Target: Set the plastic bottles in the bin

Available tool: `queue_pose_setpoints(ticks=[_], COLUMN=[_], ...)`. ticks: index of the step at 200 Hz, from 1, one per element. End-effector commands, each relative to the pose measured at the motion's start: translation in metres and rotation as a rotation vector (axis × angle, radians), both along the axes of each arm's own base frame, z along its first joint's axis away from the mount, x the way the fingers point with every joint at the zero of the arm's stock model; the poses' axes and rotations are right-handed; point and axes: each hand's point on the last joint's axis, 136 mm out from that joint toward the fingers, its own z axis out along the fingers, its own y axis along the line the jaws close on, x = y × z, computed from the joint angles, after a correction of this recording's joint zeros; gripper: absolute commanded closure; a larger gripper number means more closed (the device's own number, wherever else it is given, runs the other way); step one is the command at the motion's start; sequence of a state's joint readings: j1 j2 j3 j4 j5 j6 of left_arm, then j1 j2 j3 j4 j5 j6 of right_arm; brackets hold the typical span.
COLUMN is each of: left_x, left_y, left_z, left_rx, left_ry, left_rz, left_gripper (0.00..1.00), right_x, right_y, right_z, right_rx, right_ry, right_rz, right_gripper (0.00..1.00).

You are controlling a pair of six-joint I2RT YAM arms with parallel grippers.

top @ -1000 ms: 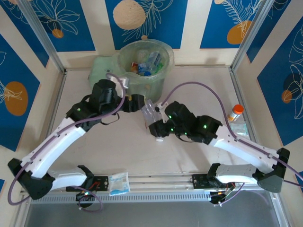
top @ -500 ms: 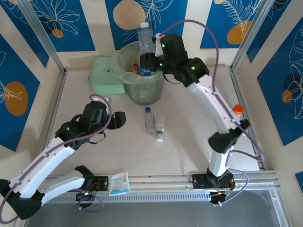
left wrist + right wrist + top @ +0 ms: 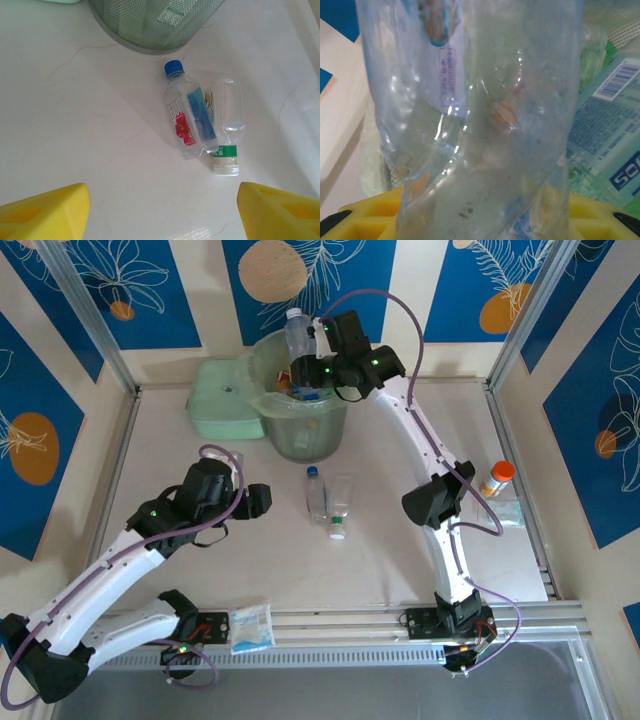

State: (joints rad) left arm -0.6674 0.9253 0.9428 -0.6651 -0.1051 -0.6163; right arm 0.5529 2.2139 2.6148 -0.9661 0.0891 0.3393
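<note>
Near the bin [image 3: 155,30], Fiji-labelled bottle [image 3: 192,122] (blue cap [image 3: 173,67])

Your clear bottle [image 3: 296,330] stood over the green bin [image 3: 305,435]; the blue-capped bottle [image 3: 316,496] and white-capped bottle [image 3: 341,502] lay at its 6 o'clock.

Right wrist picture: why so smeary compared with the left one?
Right wrist view: a clear bottle sits right at the lens, hazy and dotted with glints. Left wrist view: sharp, the blue-capped bottle and white-capped bottle throwing faint shadows on the table.
</note>
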Motion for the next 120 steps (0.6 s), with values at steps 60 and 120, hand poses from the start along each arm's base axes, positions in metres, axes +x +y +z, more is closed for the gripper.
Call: queue_pose_setpoints(ticks=[60, 120], left_x=[0.001, 0.002], left_y=[-0.002, -0.002], left_z=[-0.003, 0.001], left_rx=[-0.019, -0.009], left_ry=[0.001, -0.014], left_rz=[-0.007, -0.014], left_gripper=[0.23, 0.23], right_x=[0.002, -0.021], right_y=[0.026, 0.019], right_z=[0.029, 0.072], right_rx=[0.032, 0.026], right_ry=[-0.132, -0.232], right_rz=[0.073, 0.053], right_gripper=[0.16, 0.16])
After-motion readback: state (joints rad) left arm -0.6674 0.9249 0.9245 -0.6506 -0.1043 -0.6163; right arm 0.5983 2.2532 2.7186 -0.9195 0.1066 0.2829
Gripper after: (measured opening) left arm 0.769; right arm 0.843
